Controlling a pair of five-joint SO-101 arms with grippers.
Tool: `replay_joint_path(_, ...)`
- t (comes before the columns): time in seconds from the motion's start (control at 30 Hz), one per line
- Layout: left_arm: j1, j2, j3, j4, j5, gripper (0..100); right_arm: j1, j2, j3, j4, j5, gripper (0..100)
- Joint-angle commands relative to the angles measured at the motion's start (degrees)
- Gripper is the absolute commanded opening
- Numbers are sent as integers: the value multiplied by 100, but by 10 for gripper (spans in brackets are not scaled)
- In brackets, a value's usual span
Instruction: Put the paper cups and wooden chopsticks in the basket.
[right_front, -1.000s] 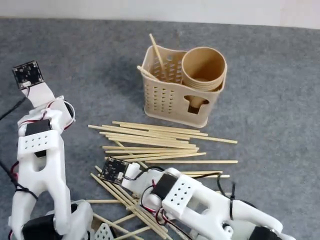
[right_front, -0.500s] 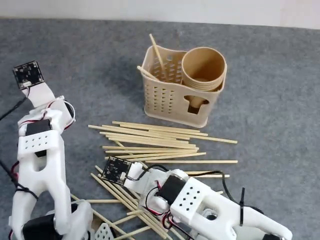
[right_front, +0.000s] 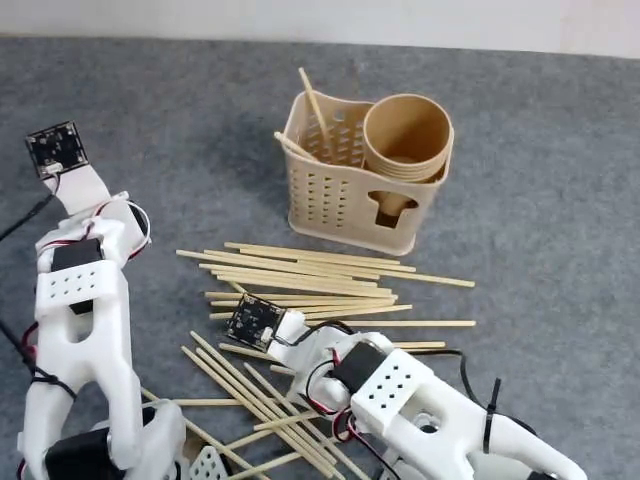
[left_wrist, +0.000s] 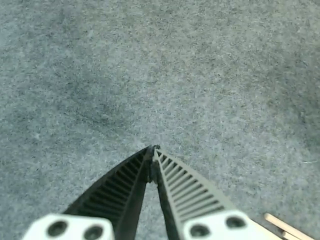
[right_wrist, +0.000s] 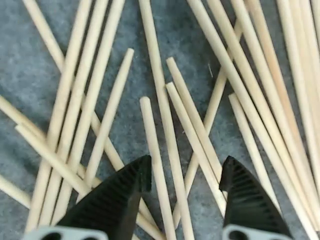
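A tan perforated basket (right_front: 340, 205) stands at the back of the grey carpet, with stacked paper cups (right_front: 408, 135) and a couple of chopsticks (right_front: 314, 104) inside. Many wooden chopsticks (right_front: 310, 275) lie loose in front of it. My right arm (right_front: 390, 388) is low over the near end of the pile. In the right wrist view its gripper (right_wrist: 186, 173) is open just above the crossed chopsticks (right_wrist: 165, 125), with a few sticks lying between the fingers. My left gripper (left_wrist: 152, 150) is shut and empty over bare carpet at the left.
The left arm (right_front: 75, 290) stands along the left edge. More chopsticks (right_front: 250, 400) fan out between the two arm bases. One chopstick end (left_wrist: 282, 230) lies near the left gripper. Open carpet lies right of the basket.
My right arm has shifted right and a little towards the basket, farther over the chopstick pile. The left arm has stayed still.
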Motion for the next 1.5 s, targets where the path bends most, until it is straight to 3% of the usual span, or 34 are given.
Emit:
replay_joint_path(0.0,-92,-163,-75,-105,62,6,75,-198,-13,-101,79,228)
replay_joint_path(0.6,-92,-163,-66,-105,62,7,101,1508,-312,-312,79,227)
replay_joint_path(0.9,-92,-163,-66,-105,62,7,365,1508,-418,-268,88,33)
replay_joint_path(1.47,-92,-163,-57,-105,62,7,725,1499,-1622,558,79,19)
